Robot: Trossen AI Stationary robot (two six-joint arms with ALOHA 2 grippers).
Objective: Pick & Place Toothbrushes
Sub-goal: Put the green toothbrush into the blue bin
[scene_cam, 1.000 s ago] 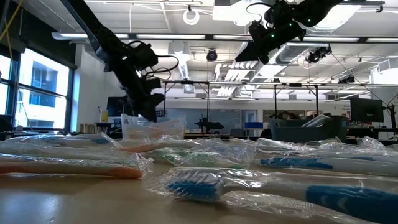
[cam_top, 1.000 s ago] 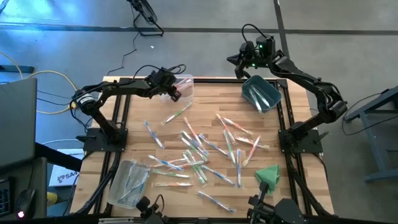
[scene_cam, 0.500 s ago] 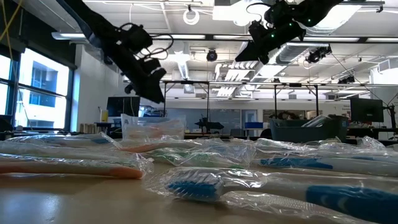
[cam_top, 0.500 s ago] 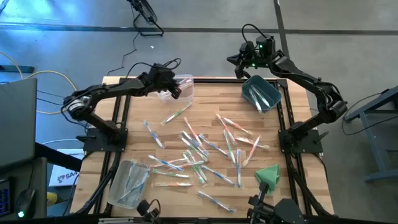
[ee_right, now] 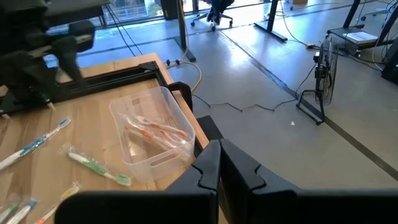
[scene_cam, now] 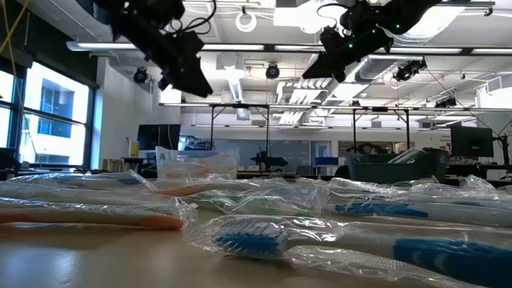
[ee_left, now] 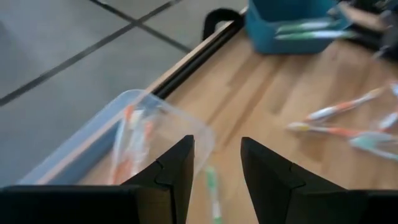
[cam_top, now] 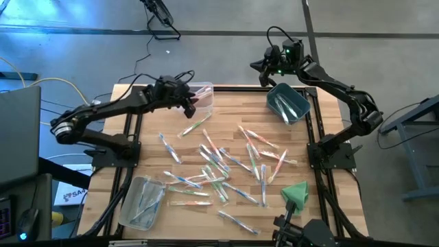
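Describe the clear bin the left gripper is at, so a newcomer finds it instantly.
Start at the wooden table and go to its far left corner, just under the left gripper. There stands the clear bin, holding a few orange-handled toothbrushes. The other far-side bin is teal, and the second clear bin stands at the near-left corner.

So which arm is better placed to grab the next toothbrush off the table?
Probably the left. Its claw hangs open and empty beside the clear plastic bin, close to the scattered wrapped toothbrushes. The right claw is shut, raised past the blue bin at the table's far edge.
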